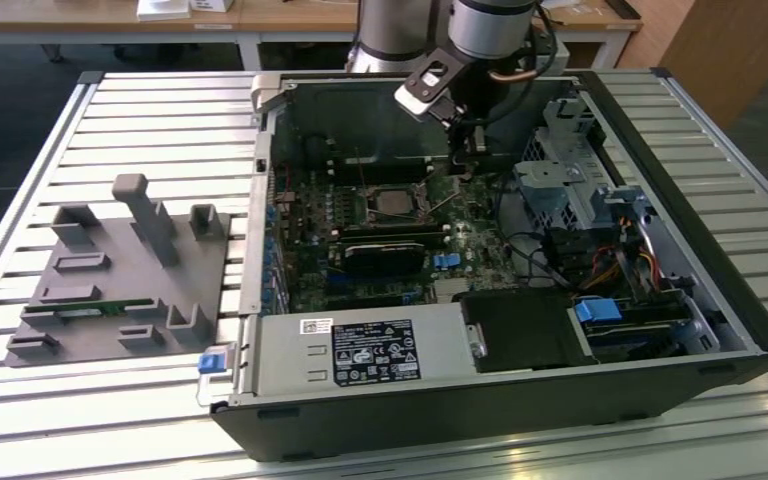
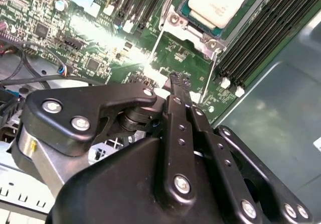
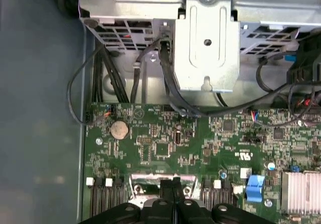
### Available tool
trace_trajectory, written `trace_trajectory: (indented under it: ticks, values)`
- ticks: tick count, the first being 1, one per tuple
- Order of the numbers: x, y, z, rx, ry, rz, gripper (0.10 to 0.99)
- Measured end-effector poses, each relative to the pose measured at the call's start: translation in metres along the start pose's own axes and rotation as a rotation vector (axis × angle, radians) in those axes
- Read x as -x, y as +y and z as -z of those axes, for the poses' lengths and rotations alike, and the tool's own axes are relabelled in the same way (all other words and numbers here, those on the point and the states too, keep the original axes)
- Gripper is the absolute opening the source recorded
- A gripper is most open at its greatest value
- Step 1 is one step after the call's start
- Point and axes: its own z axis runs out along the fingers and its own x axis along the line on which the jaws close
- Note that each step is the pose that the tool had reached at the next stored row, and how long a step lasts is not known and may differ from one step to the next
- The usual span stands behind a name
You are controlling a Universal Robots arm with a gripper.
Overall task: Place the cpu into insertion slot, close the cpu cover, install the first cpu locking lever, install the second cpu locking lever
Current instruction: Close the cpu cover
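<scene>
**Closed fingers beside the chip's slot**

The cpu lay flat in the insertion slot, silver face up, near the middle of the motherboard. The cpu cover looked folded down around it, though I could not be sure it sat fully flat. Two thin locking levers stuck out from the slot's corners and did not look hooked down yet.

Your gripper hung just beside the slot, on the exterior view's right, with its tip between the two levers. Its fingers were pressed together, and I saw nothing held between them.

I think you were on a lever step. To do it well, push slowly on the lever's end, slide it sideways under its little hook, and keep the tip off the chip.

Your arm stood at the far side of the computer case and pointed almost straight down into it.
</scene>
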Motion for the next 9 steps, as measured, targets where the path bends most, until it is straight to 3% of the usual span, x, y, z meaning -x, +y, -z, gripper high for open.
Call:
trace_trajectory:
  ticks: [9]
  values:
    - [-0.0042,0.0155,-0.0018,-0.006,-0.0001,0.000,0.106]
